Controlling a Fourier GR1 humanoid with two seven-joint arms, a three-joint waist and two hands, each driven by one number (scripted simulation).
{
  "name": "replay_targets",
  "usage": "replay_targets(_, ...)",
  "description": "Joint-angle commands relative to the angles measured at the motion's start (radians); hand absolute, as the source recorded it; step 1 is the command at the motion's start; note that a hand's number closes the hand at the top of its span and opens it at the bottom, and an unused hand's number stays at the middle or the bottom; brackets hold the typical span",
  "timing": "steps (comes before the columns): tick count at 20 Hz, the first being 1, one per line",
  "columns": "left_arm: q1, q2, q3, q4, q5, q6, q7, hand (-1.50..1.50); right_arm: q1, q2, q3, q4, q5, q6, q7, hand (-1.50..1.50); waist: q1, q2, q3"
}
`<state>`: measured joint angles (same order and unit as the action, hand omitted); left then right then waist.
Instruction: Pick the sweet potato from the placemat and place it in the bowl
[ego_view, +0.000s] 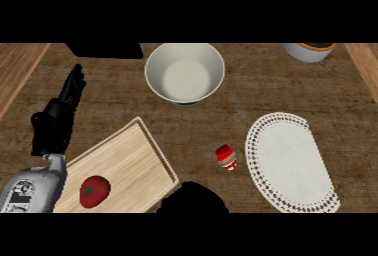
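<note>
Your left hand (60, 115) rests at the left edge, fingers straight, holding nothing. No sweet potato shows on the white placemat (291, 162), so the bowl (184, 72) waits empty on the worktop (295, 90).

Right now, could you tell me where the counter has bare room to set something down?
The white placemat lies bare. Open counter runs between the bowl and the small red object. The cutting board is free above the tomato. It is tighter beside the left hand.
</note>
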<state>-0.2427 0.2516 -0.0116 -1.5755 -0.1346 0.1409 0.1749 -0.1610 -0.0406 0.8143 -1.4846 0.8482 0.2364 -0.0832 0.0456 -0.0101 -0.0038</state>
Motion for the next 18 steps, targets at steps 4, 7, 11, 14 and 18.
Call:
replay_targets(4,0.003,0.004,0.010,-0.006,0.006,-0.005,0.004,0.00,0.026,0.040,0.275,-0.271,-0.143,-0.258,0.358,1.50,-0.019,0.004,0.004)
replay_targets(7,-0.010,0.009,0.032,0.027,0.004,0.004,-0.015,0.00,-0.030,0.040,0.320,-0.362,-0.119,-0.354,0.537,1.50,-0.035,0.005,0.002)
replay_targets(11,0.005,0.009,0.026,-0.004,0.008,-0.005,0.007,0.00,-0.170,0.039,0.280,-0.348,-0.094,-0.423,0.700,1.50,-0.025,0.004,0.002)
replay_targets(14,0.011,-0.010,0.022,0.016,0.006,0.002,-0.022,0.00,-0.291,0.039,0.218,-0.296,-0.159,-0.486,0.760,1.50,-0.021,0.010,0.002)
replay_targets(18,-0.016,-0.007,0.015,-0.012,-0.007,0.001,0.020,0.00,-0.491,0.040,0.142,-0.192,-0.271,-0.616,0.835,1.50,-0.009,0.011,0.003)
